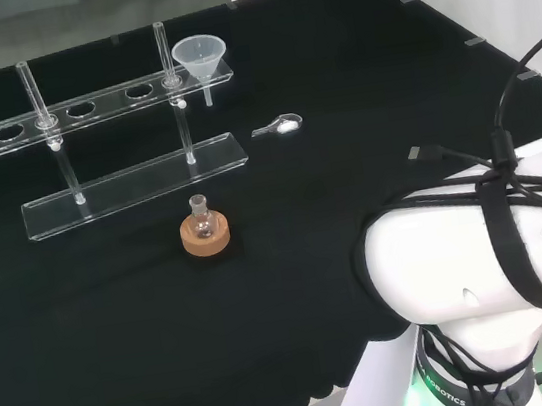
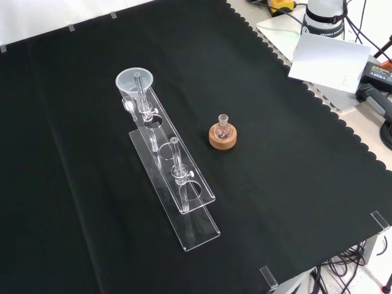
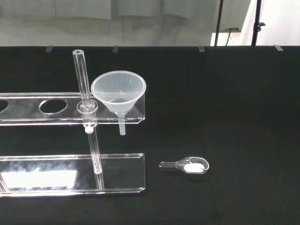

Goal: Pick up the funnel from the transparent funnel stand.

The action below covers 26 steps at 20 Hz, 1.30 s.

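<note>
A: At the far end of the transparent funnel stand (image 1: pixel 106 105), on the right in the head view, we see the funnel (image 1: pixel 201 57) sitting in the last hole, its stem hanging down through the top plate. It is not yet lifted.

B: Yes. In the wrist view the funnel (image 3: pixel 118 91) is just beside an upright glass rod (image 3: pixel 84 82). About the fingers of the hand we cannot tell; released or clenched, we do not know.

A: Then how do we do this step well?

B: We think we should come from above and take the funnel at its wide rim, from the side away from the rod, then lift straight up until the stem is free from the hole. Tilting early could catch the stem on the plate.

A: And the small glass spoon (image 3: pixel 186 165) with white powder?

B: It lies on the cloth near the stand's base. We keep away from it, and from the small flask on the cork ring (image 1: pixel 204 231).
</note>
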Tool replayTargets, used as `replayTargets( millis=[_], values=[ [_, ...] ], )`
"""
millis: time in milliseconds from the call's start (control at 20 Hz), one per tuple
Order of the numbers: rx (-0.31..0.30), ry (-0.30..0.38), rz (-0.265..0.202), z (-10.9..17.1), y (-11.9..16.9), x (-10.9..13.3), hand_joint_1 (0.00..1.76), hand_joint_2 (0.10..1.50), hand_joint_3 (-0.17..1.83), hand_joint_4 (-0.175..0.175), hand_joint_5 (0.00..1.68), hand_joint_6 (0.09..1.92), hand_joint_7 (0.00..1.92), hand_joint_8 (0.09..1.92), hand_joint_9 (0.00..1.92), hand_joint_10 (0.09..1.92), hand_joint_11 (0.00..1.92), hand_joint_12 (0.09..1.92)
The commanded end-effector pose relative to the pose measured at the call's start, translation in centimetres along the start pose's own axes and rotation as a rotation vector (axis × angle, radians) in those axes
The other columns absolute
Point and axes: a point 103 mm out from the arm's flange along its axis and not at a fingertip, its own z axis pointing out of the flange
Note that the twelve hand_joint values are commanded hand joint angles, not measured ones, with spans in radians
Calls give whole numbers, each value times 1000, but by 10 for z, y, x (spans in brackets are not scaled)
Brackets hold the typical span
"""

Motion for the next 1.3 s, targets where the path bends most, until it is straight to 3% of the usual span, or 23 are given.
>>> replayTargets(
  millis=[50,200,500,1300],
  values=[
    [-8,-7,4,1,1,0,0,1043,644,19,132,193,17,526,176,613,125,1293],
    [1,-1,4,3,5,-1,0,1092,549,18,176,87,14,515,173,605,101,1333],
    [14,2,14,6,10,-3,0,1103,530,17,190,87,15,513,175,604,98,1340],
    [57,-8,50,27,61,7,0,1103,517,15,202,87,22,513,181,604,92,1345]
  ],
)
